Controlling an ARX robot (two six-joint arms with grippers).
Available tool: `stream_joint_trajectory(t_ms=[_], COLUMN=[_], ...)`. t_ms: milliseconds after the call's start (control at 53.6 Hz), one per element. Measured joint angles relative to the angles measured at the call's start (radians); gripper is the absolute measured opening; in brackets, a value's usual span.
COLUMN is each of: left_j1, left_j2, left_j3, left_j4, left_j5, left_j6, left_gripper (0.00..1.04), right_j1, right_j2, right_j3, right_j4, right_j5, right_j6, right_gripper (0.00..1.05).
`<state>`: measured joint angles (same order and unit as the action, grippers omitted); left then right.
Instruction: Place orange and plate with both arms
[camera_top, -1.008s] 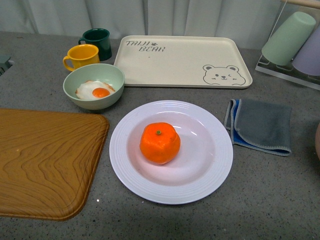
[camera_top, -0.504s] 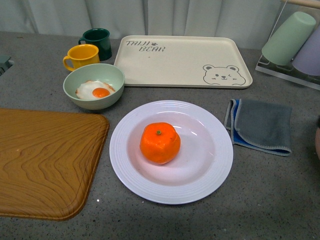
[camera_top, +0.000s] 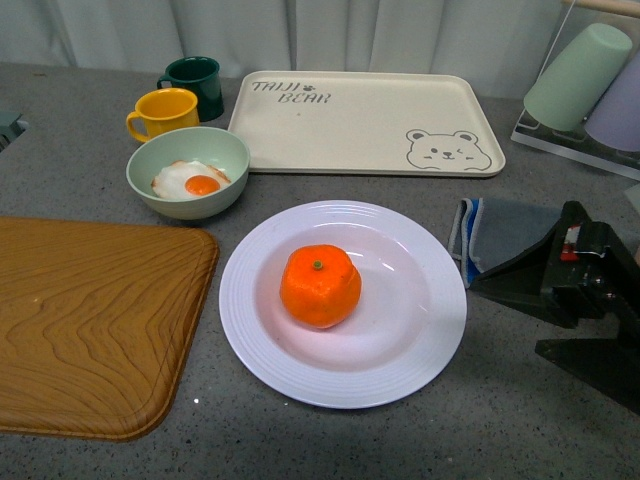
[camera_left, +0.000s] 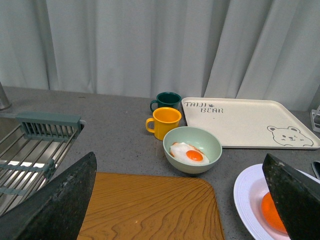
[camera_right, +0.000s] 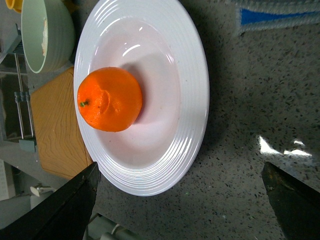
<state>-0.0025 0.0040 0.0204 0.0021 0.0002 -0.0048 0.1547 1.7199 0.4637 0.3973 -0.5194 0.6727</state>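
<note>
The orange (camera_top: 320, 286) sits in the middle of the white plate (camera_top: 430, 330) on the grey counter. My right gripper (camera_top: 505, 318) is open and empty just right of the plate's rim, its fingers pointing toward the plate. In the right wrist view the orange (camera_right: 110, 100) and the plate (camera_right: 192, 100) lie ahead of the open gripper (camera_right: 180, 205). My left gripper (camera_left: 177, 210) is open and empty above the wooden board. It is out of the front view. The left wrist view shows the plate's edge (camera_left: 245, 192) and part of the orange (camera_left: 272, 212) behind one finger.
A wooden board (camera_top: 90, 320) lies left of the plate. Behind it are a pale green bowl with a fried egg (camera_top: 187, 172), a yellow mug (camera_top: 163, 112) and a dark green mug (camera_top: 195, 80). A beige bear tray (camera_top: 365, 120) is at the back. A grey-blue cloth (camera_top: 520, 240) lies right, and cups (camera_top: 585, 80) hang far right.
My right gripper has come into the front view from the right edge and now sits by the cloth, beside the plate. The orange and plate have not moved.
</note>
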Motion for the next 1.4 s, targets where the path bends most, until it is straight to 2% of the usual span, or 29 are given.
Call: stream_joint_trajectory(t_ms=[411, 579, 1027, 1251, 1400], left_j1=[0.0, 0.0, 0.0, 0.0, 0.0], left_j2=[0.0, 0.0, 0.0, 0.0, 0.0], left_j3=[0.0, 0.0, 0.0, 0.0, 0.0], left_j4=[0.0, 0.0, 0.0, 0.0, 0.0], left_j5=[0.0, 0.0, 0.0, 0.0, 0.0], left_j6=[0.0, 0.0, 0.0, 0.0, 0.0], left_gripper=[0.98, 0.98, 0.98, 0.98, 0.98], right_j1=[0.038, 0.06, 0.095, 0.093, 0.09], right_j2=[0.22, 0.311, 0.416, 0.431, 0.437], right_j3=[0.114, 0.171, 0.303, 0.336, 0.34], right_j4=[0.077, 0.162, 0.106, 0.021, -0.025], right_j5=[-0.04, -0.056, -0.04, -0.013, 0.004], right_j6=[0.12, 0.243, 0.312, 0.305, 0.296], right_gripper=[0.95, 0.95, 0.95, 0.64, 0.39])
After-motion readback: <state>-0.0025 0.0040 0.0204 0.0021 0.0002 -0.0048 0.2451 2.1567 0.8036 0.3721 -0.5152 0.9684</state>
